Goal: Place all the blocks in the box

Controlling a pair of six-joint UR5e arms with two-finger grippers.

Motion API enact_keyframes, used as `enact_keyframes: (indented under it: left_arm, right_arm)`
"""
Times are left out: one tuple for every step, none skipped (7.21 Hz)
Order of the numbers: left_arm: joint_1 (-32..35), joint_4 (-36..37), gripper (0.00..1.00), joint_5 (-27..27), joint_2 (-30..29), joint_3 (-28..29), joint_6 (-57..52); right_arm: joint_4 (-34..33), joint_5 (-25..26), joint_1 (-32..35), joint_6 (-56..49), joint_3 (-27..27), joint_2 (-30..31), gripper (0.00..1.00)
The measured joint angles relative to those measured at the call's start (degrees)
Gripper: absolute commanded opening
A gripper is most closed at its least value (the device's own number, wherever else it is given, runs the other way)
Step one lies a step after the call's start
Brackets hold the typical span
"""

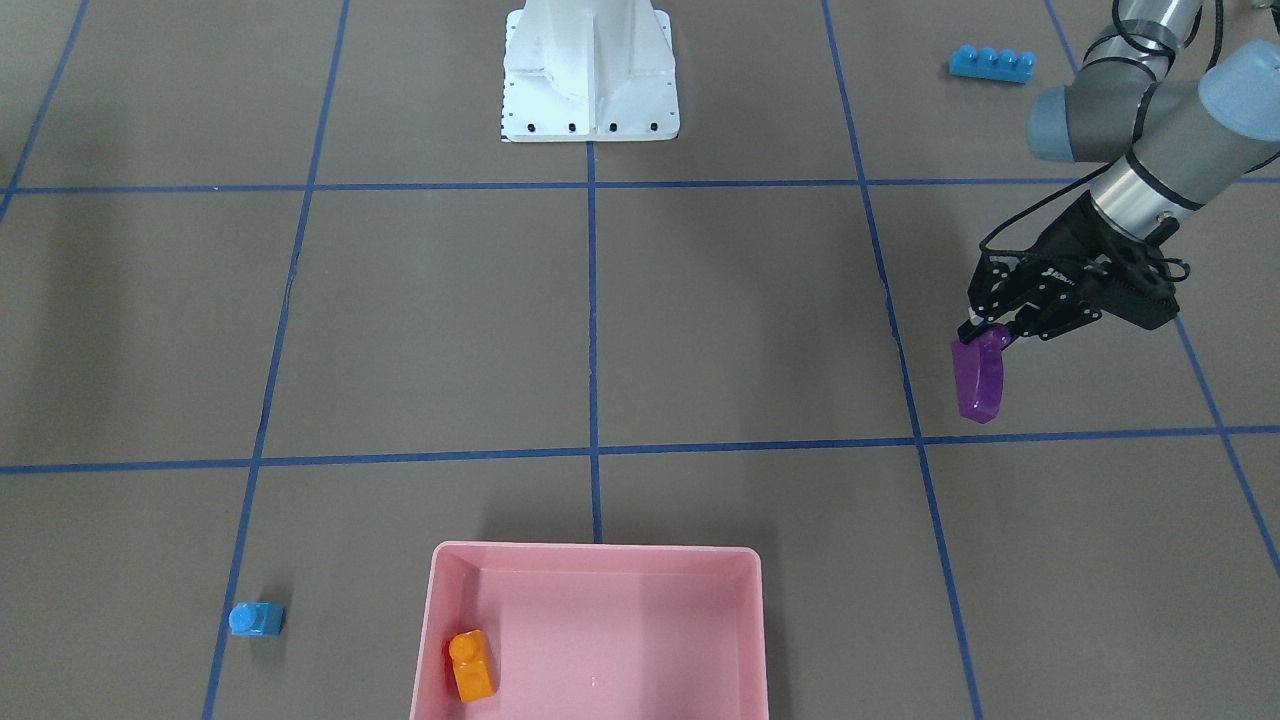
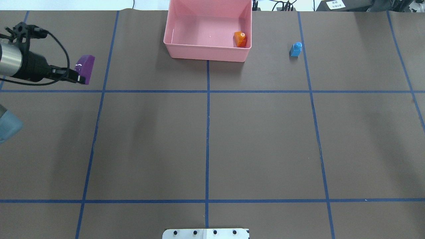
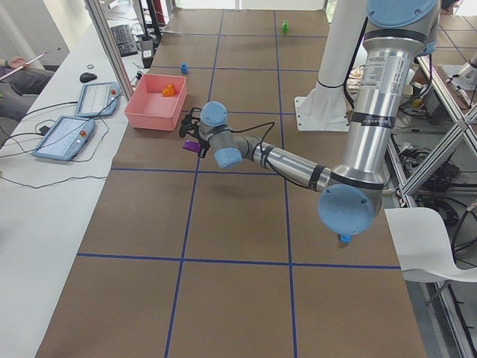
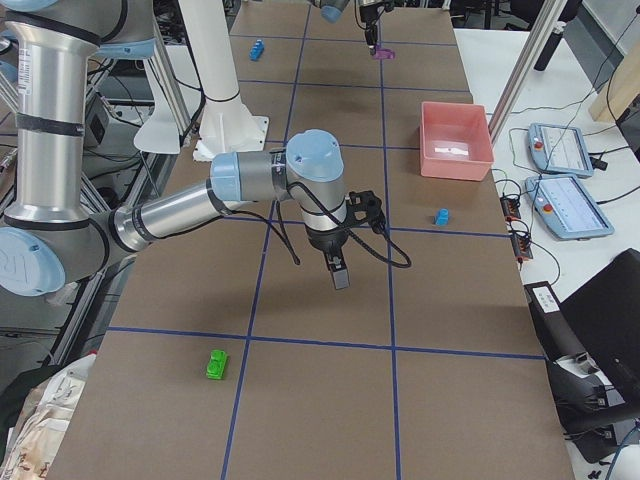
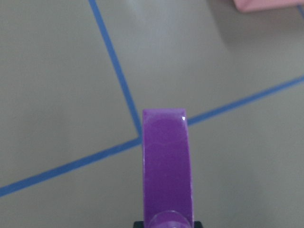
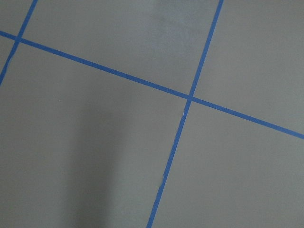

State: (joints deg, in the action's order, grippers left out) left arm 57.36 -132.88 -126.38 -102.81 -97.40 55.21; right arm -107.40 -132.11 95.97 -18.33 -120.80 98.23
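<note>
My left gripper [image 1: 985, 332] is shut on the long purple brick [image 1: 980, 380] and holds it above the table, left of the pink box [image 2: 206, 53]; the brick also shows in the left wrist view [image 5: 168, 166]. The orange brick [image 2: 240, 39] lies inside the box at its right end. The small blue brick [image 2: 296, 49] stands on the table right of the box. The long blue brick [image 1: 991, 64] lies near the robot's left side. The green brick [image 4: 215, 364] lies far out on the robot's right. My right gripper [image 4: 340, 275] hovers over the table; I cannot tell if it is open.
The white robot base [image 1: 590, 70] stands at the table's near middle edge. Blue tape lines grid the brown table. Operator tablets [image 3: 63, 138] lie on the bench beyond the box.
</note>
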Motion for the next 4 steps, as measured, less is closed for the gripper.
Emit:
enact_keyframes:
  left_arm:
    - [-0.84,1.32,0.0,1.45,-5.16,0.96,7.71]
    - [-2.13,3.6,0.0,3.12,-11.43,3.51,12.36]
    - [-4.18,5.5,0.0,6.03,-18.67,8.26,15.12]
    - [-6.34,6.37,0.0,10.05,-26.08,14.81,16.6]
  right_arm:
    - [0.0,0.02,0.0,0.09,0.1,0.09,1.0]
    - [0.0,0.06,0.0,0.19,0.23,0.16,1.0]
    - [0.0,0.08,0.0,0.26,0.41,0.17,1.0]
    - [0.0,0.09,0.0,0.29,0.61,0.15,1.0]
